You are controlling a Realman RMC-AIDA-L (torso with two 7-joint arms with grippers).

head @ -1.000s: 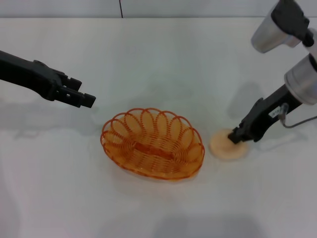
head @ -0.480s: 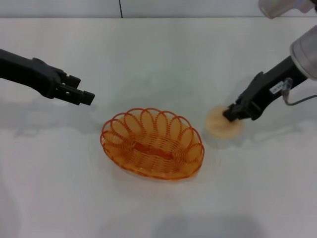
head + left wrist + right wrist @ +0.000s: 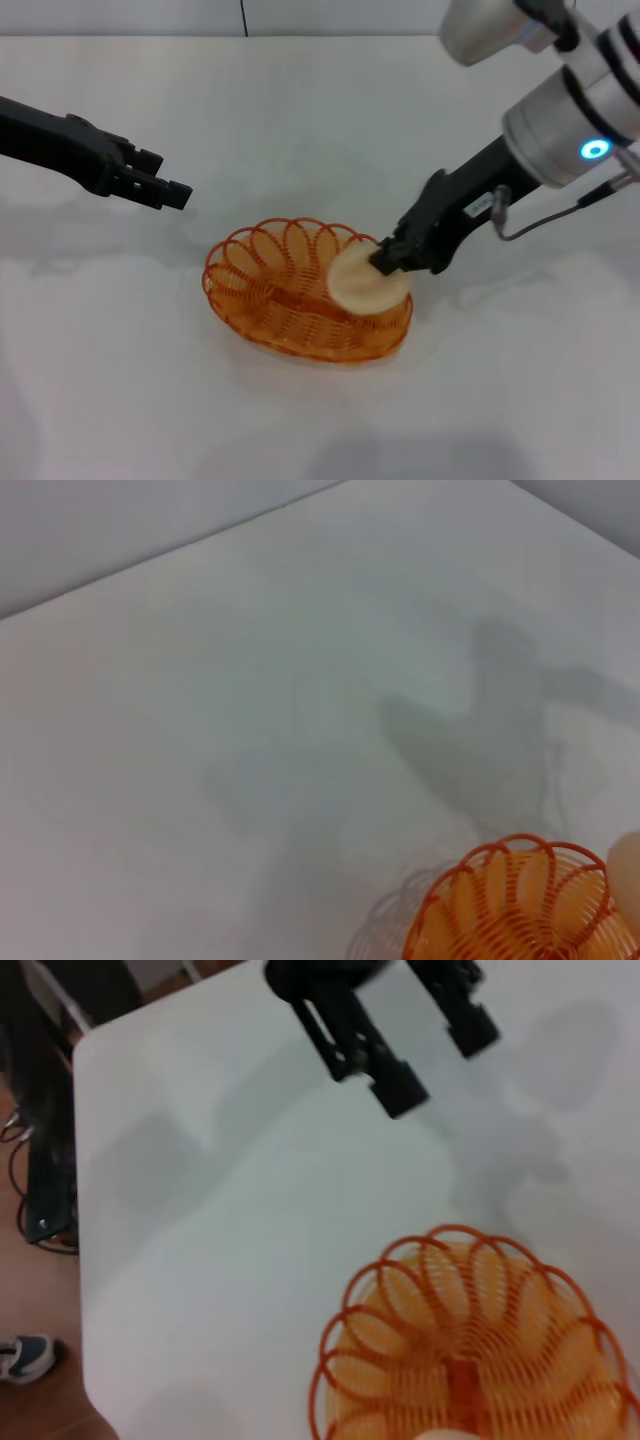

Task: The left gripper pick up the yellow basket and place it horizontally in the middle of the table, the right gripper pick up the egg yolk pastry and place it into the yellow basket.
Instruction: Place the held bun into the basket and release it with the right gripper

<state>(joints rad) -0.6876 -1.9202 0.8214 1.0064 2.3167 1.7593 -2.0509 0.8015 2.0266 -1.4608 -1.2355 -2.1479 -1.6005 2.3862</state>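
Note:
The yellow basket [image 3: 290, 290] lies lengthwise on the white table [image 3: 300, 100], near its middle. My right gripper [image 3: 388, 262] is shut on the egg yolk pastry [image 3: 366, 283] and holds it tilted over the basket's right end, at about rim height. My left gripper [image 3: 165, 185] is open and empty, hovering to the left of and behind the basket. The left wrist view shows one end of the basket [image 3: 515, 900] and a sliver of the pastry [image 3: 628, 872]. The right wrist view shows the basket [image 3: 470, 1350] below and the left gripper [image 3: 435, 1060] beyond it.
The table's edge, brown floor, a dark stand with cables [image 3: 45, 1110] and a shoe [image 3: 25, 1355] show in the right wrist view. A wall runs along the table's far edge [image 3: 240, 36].
My right gripper has lifted the pastry off the table to the right of the basket and carried it left over the basket's right end. The left gripper has barely moved.

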